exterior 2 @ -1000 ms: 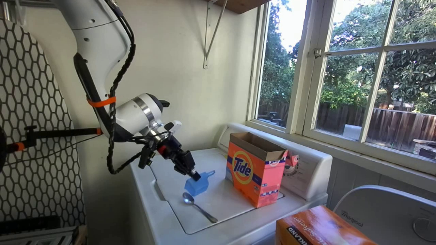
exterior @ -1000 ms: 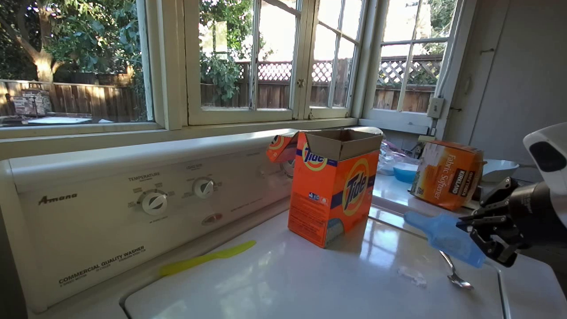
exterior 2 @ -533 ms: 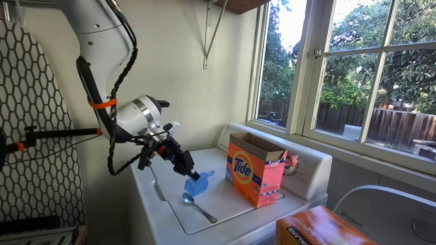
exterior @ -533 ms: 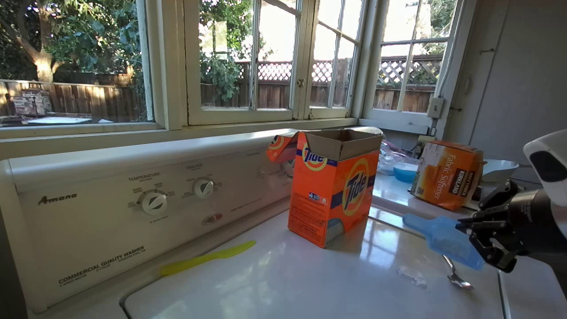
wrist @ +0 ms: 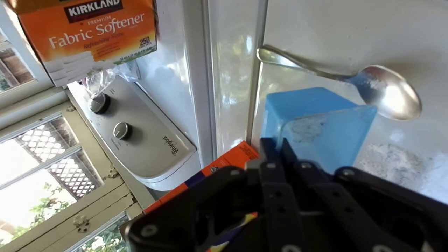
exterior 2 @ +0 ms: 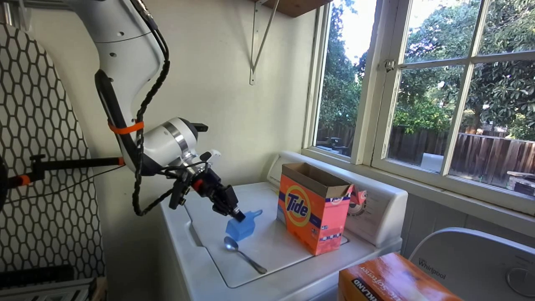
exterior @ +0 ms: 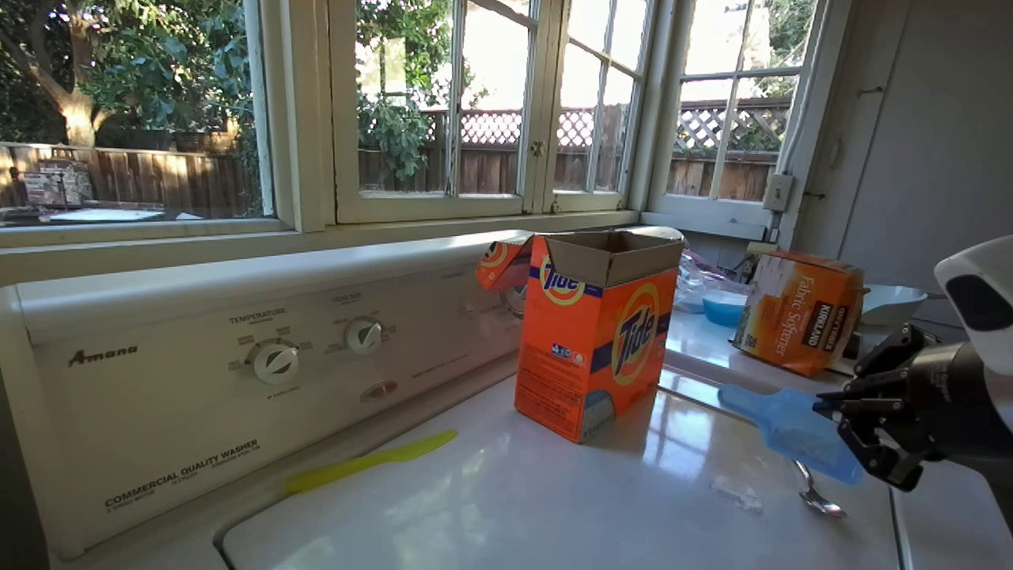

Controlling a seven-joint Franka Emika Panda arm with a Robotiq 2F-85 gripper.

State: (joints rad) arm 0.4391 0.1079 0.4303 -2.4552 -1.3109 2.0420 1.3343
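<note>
My gripper [wrist: 279, 144] is shut on the wall of a translucent blue scoop [wrist: 311, 101], with one finger on each side of the wall. The scoop also shows in both exterior views [exterior: 799, 431] [exterior 2: 240, 230], its handle pointing away from the gripper. I cannot tell whether the scoop touches the washer lid [exterior 2: 271, 251] or hangs just above it. A speckled pale patch shows on or through its wall. A metal spoon [wrist: 388, 91] lies on the lid beside the scoop, with some white powder in its bowl. White powder [wrist: 392, 164] is spilled nearby.
An open orange Tide box [exterior: 586, 348] stands upright on the lid. A yellow-green utensil [exterior: 372, 461] lies by the control panel [exterior: 411, 340]. An orange fabric softener box [exterior: 799, 313] and a blue bowl [exterior: 724, 309] stand on the neighbouring machine.
The gripper and the blue scoop have moved slightly together, mostly in the first half second. The spoon and the boxes have not moved.
</note>
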